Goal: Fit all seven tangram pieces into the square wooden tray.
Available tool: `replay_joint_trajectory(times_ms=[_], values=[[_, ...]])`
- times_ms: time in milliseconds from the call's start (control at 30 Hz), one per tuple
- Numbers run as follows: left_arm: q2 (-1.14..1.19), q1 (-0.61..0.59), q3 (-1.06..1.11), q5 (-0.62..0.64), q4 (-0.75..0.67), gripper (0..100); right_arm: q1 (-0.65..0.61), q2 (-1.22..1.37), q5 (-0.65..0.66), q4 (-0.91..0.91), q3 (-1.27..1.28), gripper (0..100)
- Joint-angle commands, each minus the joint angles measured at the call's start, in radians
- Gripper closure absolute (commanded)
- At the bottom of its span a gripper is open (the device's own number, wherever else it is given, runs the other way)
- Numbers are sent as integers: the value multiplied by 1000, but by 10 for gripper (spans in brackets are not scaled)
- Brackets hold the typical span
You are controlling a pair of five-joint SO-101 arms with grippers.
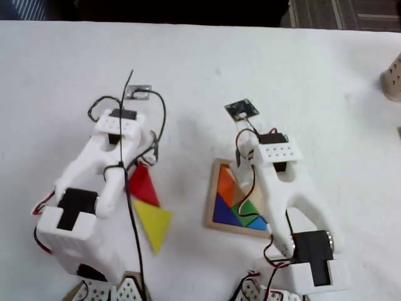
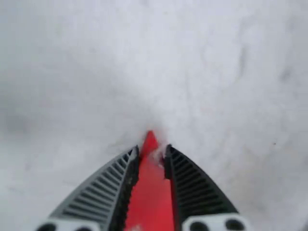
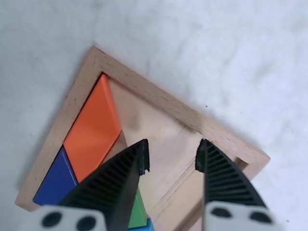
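Left jaws: pinched narrow on the tip of the red triangle [image 2: 149, 192], low over the white desk [image 1: 207, 63].
Right jaws: parted wide, holding nothing, above the bare floor of the wooden tray [image 3: 159, 98].
Tray contents: orange piece [image 3: 91, 130], blue piece [image 3: 55, 180] and green piece [image 1: 245, 210], lying flat and edge to edge.
Loose: yellow triangle [image 1: 153, 222], just beside the red triangle and apart from the tray.

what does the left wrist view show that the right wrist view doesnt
Left wrist view: the left gripper shut on the red triangle, whose tip pokes out in front. Right wrist view: the right gripper open above the wooden tray, which holds an orange piece and a blue piece beside a bare area. Both: the white table and dark ribbed fingers.
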Motion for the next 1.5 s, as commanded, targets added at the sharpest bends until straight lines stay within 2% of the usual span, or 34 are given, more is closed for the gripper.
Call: replay_joint_trajectory(times_ms=[0,133,367,600,800,933,1067,1200,1267,1467], values=[[2,-1,-26,-17,12,982,12,-44,12,-15,-3,840],[1,-2,-43,-86,21,979,10,-44,12,-16,-3,840],[-84,-108,-57,-130,115,980,12,-42,12,-19,-3,840],[-526,-88,365,-235,9,976,10,-42,12,-58,21,840],[-710,-77,632,-476,3,976,7,-42,12,-58,23,840],[-717,-124,658,-577,-15,976,7,-42,12,-59,23,840],[-719,-142,640,-551,-75,976,7,-42,12,-59,23,840],[-720,-133,600,-568,-38,976,7,-41,12,-59,23,840],[-722,-107,583,-649,15,979,7,-19,12,-64,18,840],[-720,38,539,-1066,304,979,7,62,12,-70,-34,840]])
